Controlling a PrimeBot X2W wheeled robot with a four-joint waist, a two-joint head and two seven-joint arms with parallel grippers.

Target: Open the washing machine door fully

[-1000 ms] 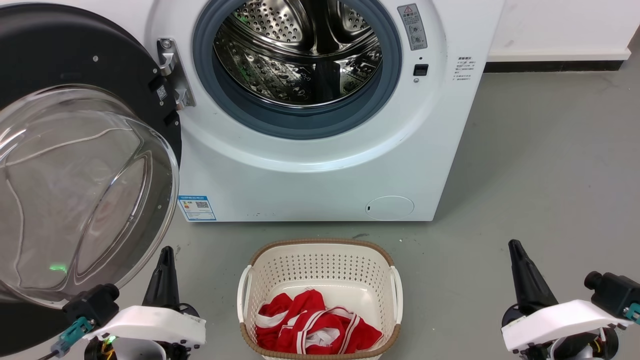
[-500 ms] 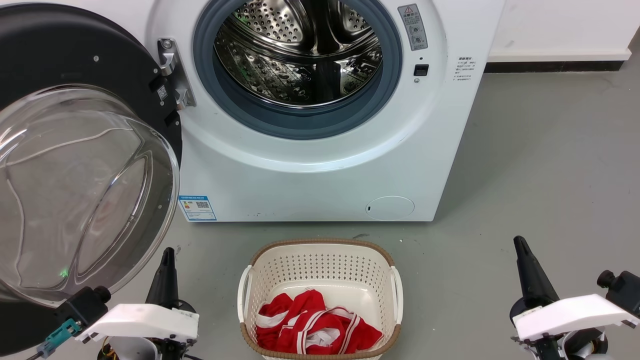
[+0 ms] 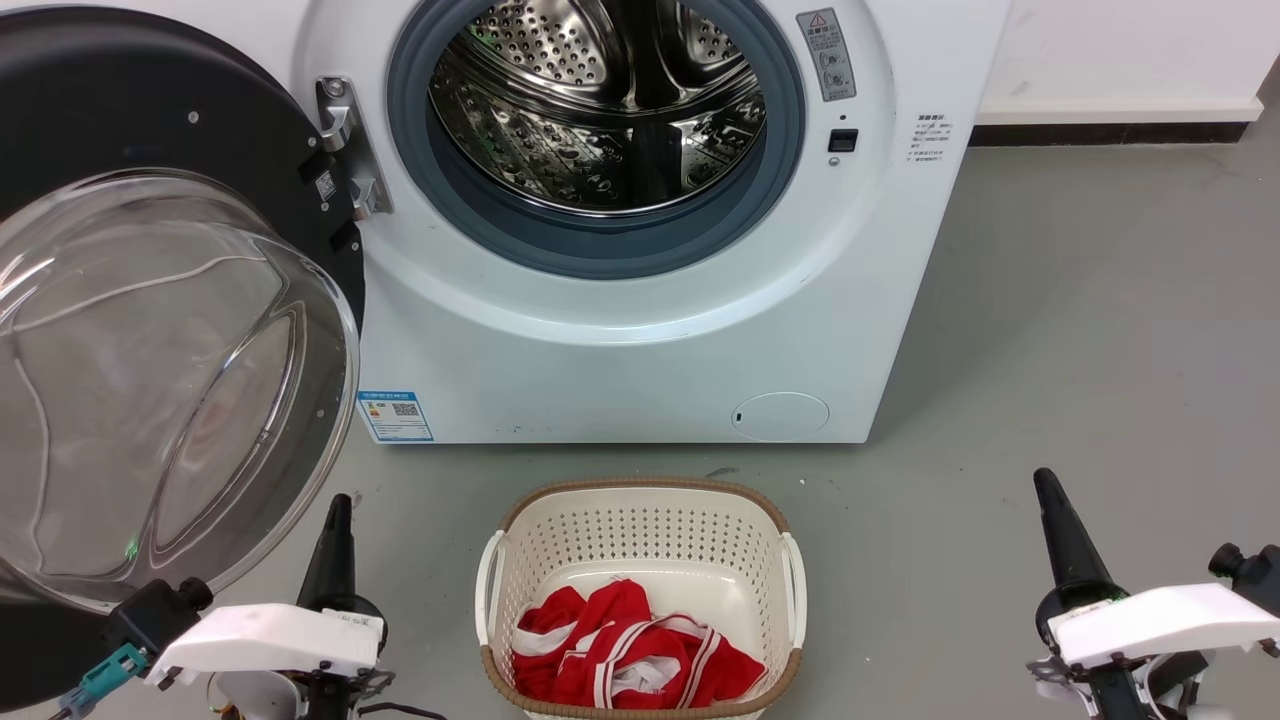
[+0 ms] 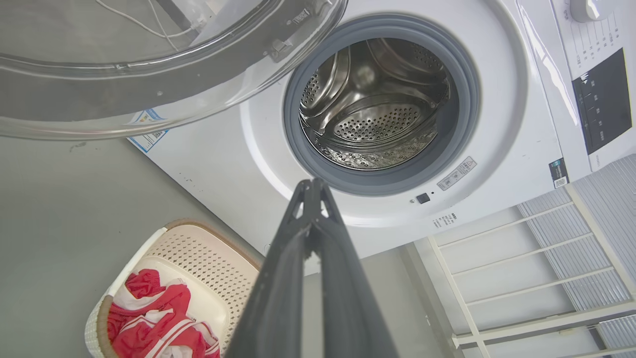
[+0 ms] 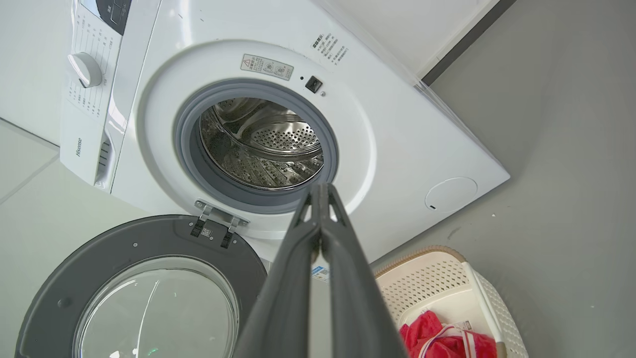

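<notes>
Off to the left of the head view, the large round washing machine door (image 3: pixel 170 330), glossy black at the rim with a bulging clear glass bowl in its centre, stands swung wide away from the opening; it hangs on a metal hinge (image 3: pixel 350 150) at the left side of the white front-loading washing machine (image 3: pixel 640 340). Beside the hinge the perforated steel drum (image 3: pixel 600 100) lies open to view inside its grey rubber ring (image 3: pixel 600 250). In the right wrist view the door (image 5: pixel 144 293) faces the camera with its inner side, well clear of the ring.

Low at the left, the left claw (image 3: pixel 338 510) points up the view just below and to the right of the glass bowl, apart from it; its two long dark fingers are pressed together at the tips (image 4: pixel 312 186) and grip nothing. Low at the right, the right claw (image 3: pixel 1045 482) hangs over the bare grey floor (image 3: pixel 1050 330), well apart from the machine; its fingers likewise meet at the tips (image 5: pixel 320 191), with nothing between them.

Between the two claws, on the floor before the machine, sits a cream perforated plastic basket (image 3: pixel 640 530) with a brown woven rim; a crumpled red and white cloth (image 3: pixel 625 650) lies in it.
</notes>
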